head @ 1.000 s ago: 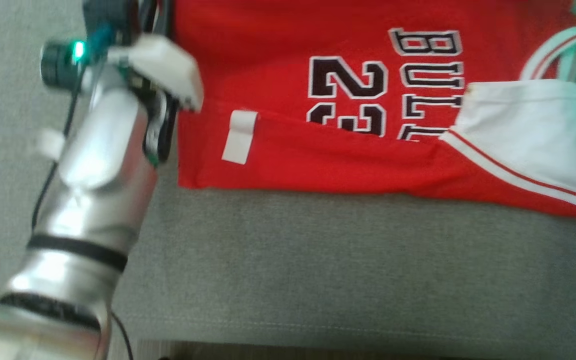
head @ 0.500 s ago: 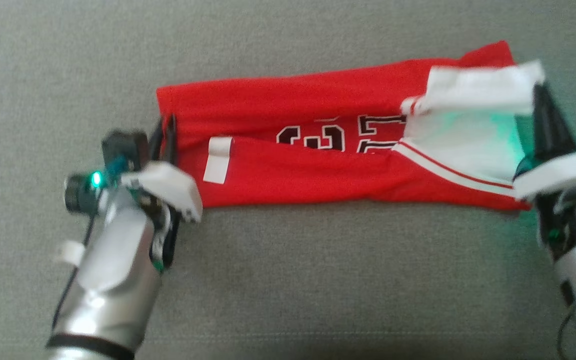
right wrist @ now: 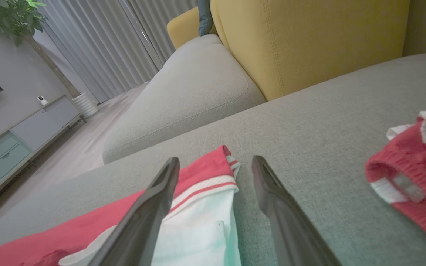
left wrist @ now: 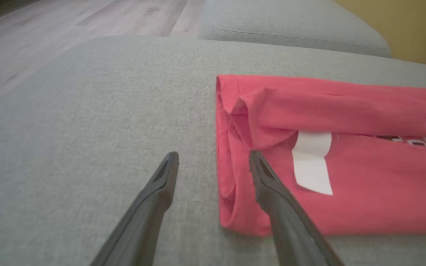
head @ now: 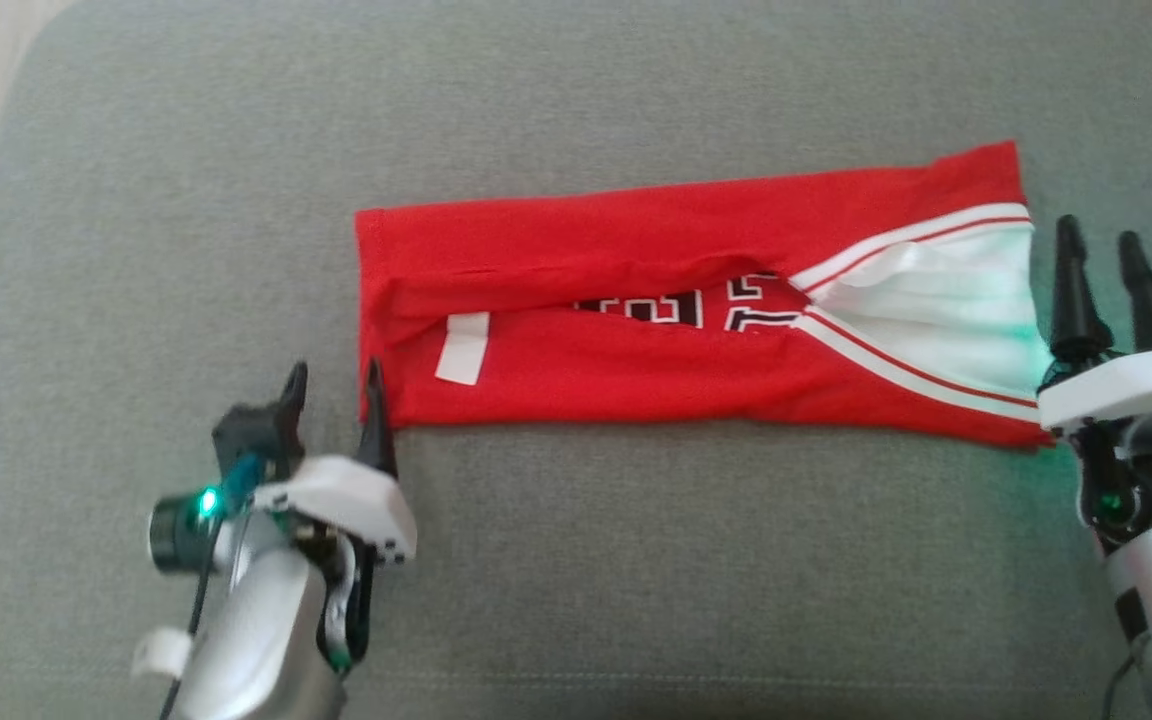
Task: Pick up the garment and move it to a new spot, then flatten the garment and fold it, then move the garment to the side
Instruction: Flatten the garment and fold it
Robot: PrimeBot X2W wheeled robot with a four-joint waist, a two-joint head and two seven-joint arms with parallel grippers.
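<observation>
A red garment (head: pixel 636 300), folded into a long band with black lettering showing, lay across the middle of the grey sofa cushion (head: pixel 576 560). We held our left claw (head: pixel 334 375) wide open and empty at the band's left end, one finger by its near corner. Our right claw (head: pixel 1097 235) stood open and empty beside the white-trimmed right end. A red-and-white knit (right wrist: pixel 412 166) lay near the cushion's right edge.

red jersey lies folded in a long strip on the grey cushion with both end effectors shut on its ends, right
Not shut. The jersey does lie folded in a long strip on the grey cushion, but the left end effector and right end effector both stand open at its ends, holding nothing, as the head view shows.
</observation>
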